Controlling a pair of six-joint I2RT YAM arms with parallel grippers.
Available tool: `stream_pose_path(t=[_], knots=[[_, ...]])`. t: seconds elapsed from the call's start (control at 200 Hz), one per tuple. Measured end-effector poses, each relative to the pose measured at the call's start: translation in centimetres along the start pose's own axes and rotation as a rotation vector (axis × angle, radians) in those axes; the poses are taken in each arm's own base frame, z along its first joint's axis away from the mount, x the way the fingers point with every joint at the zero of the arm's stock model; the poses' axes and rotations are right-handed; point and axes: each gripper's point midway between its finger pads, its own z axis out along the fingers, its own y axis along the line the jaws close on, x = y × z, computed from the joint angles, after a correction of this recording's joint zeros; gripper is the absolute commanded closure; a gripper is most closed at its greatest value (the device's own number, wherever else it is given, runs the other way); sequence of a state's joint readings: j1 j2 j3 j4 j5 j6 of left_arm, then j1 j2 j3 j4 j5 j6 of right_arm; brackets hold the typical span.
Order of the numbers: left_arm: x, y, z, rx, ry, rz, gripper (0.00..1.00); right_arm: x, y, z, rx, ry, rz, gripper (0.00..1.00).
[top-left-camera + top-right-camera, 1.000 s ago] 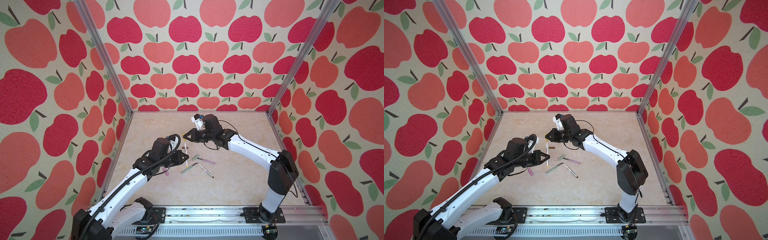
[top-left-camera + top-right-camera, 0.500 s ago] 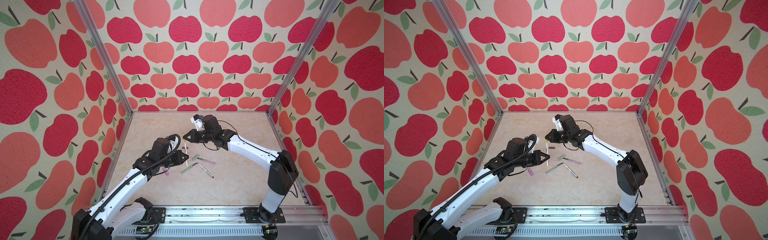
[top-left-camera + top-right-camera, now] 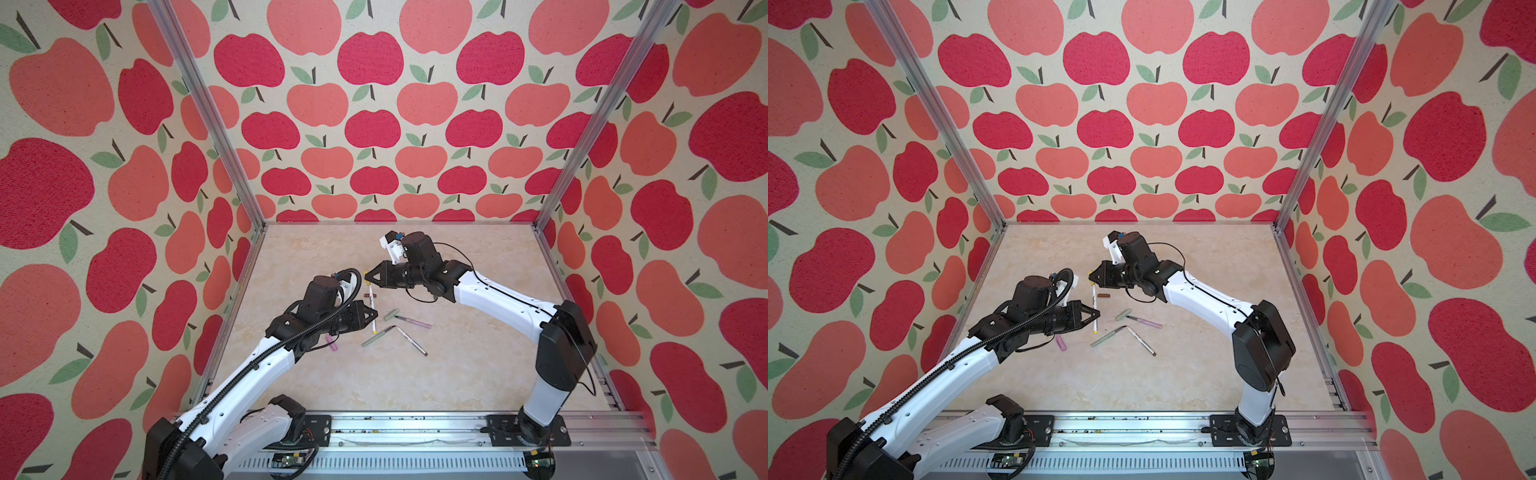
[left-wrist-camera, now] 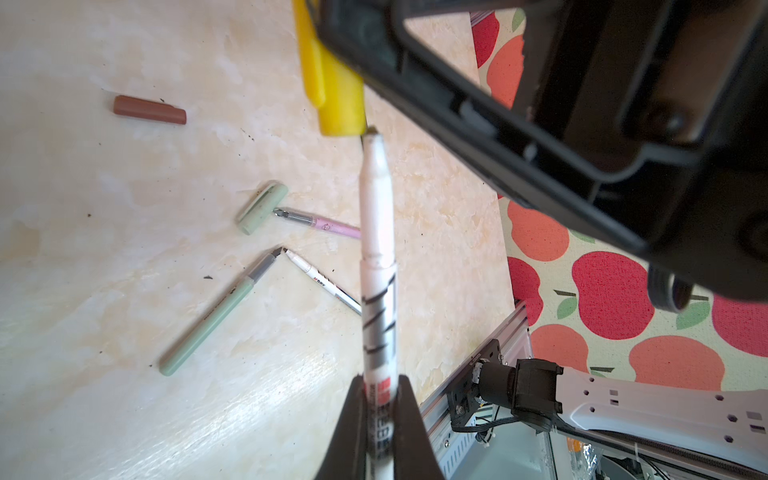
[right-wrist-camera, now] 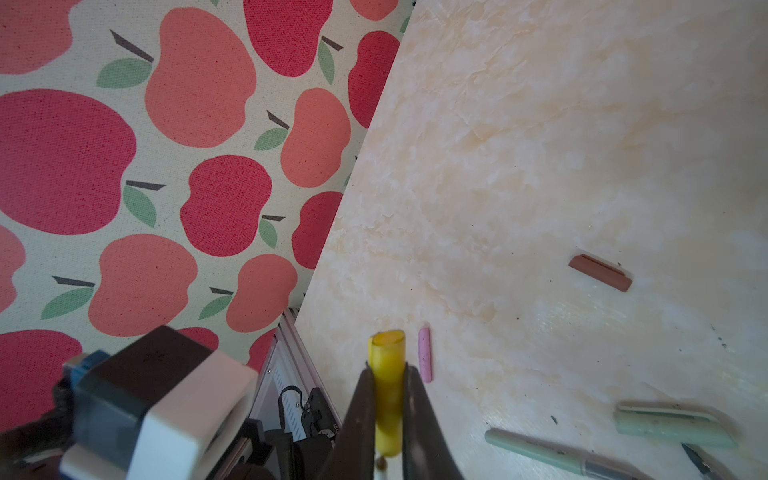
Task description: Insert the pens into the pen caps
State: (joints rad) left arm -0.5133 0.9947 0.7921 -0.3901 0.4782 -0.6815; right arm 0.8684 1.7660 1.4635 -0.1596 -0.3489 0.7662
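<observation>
My left pincer (image 4: 380, 380) clamps white pen (image 4: 376, 232), right pincer (image 5: 387, 370) clamps yellow cap (image 4: 336, 95), above desk (image 4: 83, 208); tip at cap end, not seated. None capped in view; other pens (image 4: 216, 311), other caps (image 4: 149, 110) lie loose

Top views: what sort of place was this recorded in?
Probably a purpose-built robot test cell, not a home or shop: apple-print walls on aluminium posts box in a marble-look table, and the left arm and right arm stand on a rail at its front.

Robot lab test cell: apple-print fabric walls (image 3: 374, 124) on silver aluminium frame posts (image 3: 206, 112), cream marbled tabletop (image 3: 478, 374), grey slotted base rail (image 3: 415, 430).
</observation>
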Motion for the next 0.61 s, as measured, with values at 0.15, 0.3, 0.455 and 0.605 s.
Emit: stream_pose_path(t=[0.15, 0.3, 0.455, 0.605], knots=[[-0.04, -0.03, 0.00, 0.001, -0.002, 0.001, 1.00, -0.01, -0.15, -0.04, 0.009, -0.002, 0.000, 0.97], [-0.04, -0.16, 0.02, 0.005, -0.002, 0.004, 1.00, -0.13, -0.26, -0.06, 0.014, -0.008, -0.001, 0.97], [0.12, -0.23, 0.08, 0.007, 0.002, 0.007, 1.00, -0.32, -0.13, -0.12, 0.014, -0.013, -0.003, 0.97], [0.21, -0.26, 0.11, 0.008, 0.004, 0.008, 1.00, -0.54, 0.06, -0.19, 0.011, -0.018, -0.006, 0.97]])
